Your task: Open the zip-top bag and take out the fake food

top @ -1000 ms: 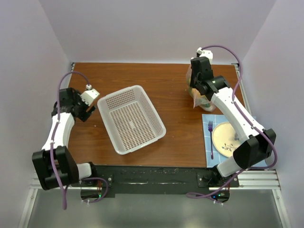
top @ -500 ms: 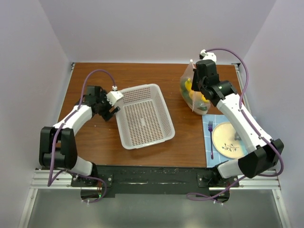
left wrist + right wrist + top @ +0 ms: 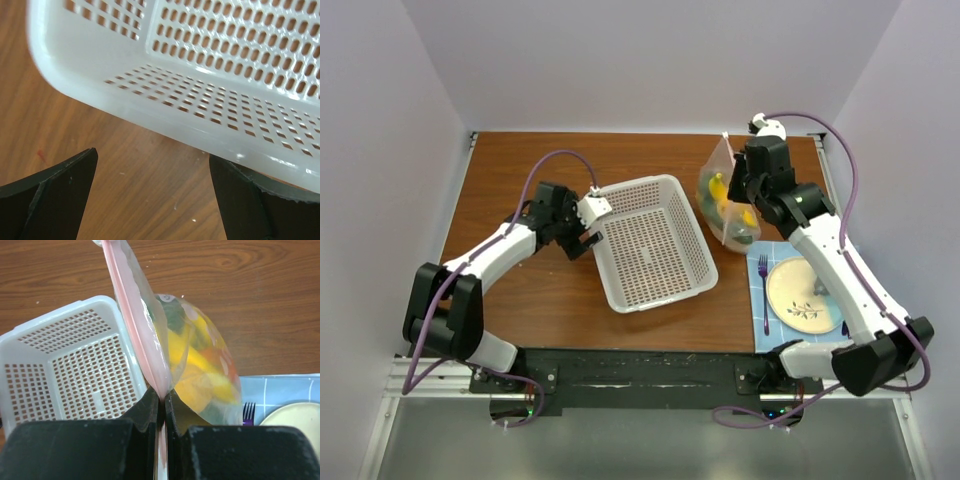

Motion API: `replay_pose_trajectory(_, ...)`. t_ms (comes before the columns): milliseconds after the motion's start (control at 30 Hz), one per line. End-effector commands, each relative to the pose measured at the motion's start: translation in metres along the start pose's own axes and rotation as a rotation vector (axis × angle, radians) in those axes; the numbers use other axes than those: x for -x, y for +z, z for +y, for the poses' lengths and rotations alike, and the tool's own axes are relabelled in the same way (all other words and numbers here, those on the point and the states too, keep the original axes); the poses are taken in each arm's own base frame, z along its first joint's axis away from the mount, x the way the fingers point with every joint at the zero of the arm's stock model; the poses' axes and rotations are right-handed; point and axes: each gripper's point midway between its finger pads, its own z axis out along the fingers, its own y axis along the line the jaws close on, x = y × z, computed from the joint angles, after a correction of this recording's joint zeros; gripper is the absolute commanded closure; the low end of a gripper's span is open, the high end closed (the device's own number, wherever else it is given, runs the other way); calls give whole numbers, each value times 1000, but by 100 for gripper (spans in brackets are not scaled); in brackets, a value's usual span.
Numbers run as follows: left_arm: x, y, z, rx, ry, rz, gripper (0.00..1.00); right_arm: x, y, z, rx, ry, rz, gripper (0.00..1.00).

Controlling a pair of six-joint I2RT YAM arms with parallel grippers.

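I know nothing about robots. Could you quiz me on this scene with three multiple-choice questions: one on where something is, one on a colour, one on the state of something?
1. The purple plastic fork lies: A) on the blue mat beside the cream floral plate; B) on bare wood; C) across the plate.
2. The zip strip of the clear crinkly plastic zip-top bag is: A) blue; B) pink; C) black.
3. The right gripper is: A) open and empty; B) shut on the fork; C) shut on the zip strip.

Answers:
1 A: the top view shows it on the mat next to the plate.
2 B: the right wrist view shows a pink strip.
3 C: its jaws are closed on the strip.
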Motion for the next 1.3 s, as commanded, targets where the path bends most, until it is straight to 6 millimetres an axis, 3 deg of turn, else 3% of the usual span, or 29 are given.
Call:
replay_pose_trajectory(0,45,-11,39,114,-1,-110,0,11,-22,5,63,44,-45,100)
replay_pose_trajectory(133,75,-11,52,101,-30,-156,0,19,-37,5,80,57,-61,100)
replay_pose_trajectory(400,91,3,33,37,-56,-191,0,17,-65,11,161,109,-64,100)
replay_pose_trajectory(500,95,-2,34,50,-60,-198,0,20,-69,7,145,110,-77,100)
replay_pose_trajectory(600,95,-20,50,133,-54,-193,0,44,-79,-8,60,64,-134,100)
replay_pose_trajectory(633,94,-28,60,184,-62,-183,0,64,-90,-7,65,70,-183,100)
replay_pose_trajectory(833,117,-125,133,466,-254,-227,0,133,-132,1,94,80,-323,100)
replay_pose_trajectory(967,135,-197,159,493,-411,-357,0,159,-145,14,153,96,-373,100)
replay_pose_trajectory(1033,149,-232,160,505,-454,-437,0,168,-152,31,243,141,-386,100)
replay_pose_trajectory(1100,156,-269,152,514,-466,-502,0,176,-162,67,438,206,-388,100)
replay_pose_trajectory(1133,160,-281,146,513,-462,-528,0,173,-157,80,499,228,-367,100)
replay_pose_trajectory(1167,166,-307,137,533,-452,-586,0,182,-172,106,659,236,-390,100)
replay_pose_trajectory(1200,166,-316,131,541,-444,-609,0,177,-167,121,727,287,-348,100)
replay_pose_trajectory(1233,170,-341,120,566,-424,-665,0,178,-172,136,810,294,-337,100)
replay_pose_trajectory(1267,169,-348,117,582,-426,-690,0,179,-178,162,921,284,-327,100)
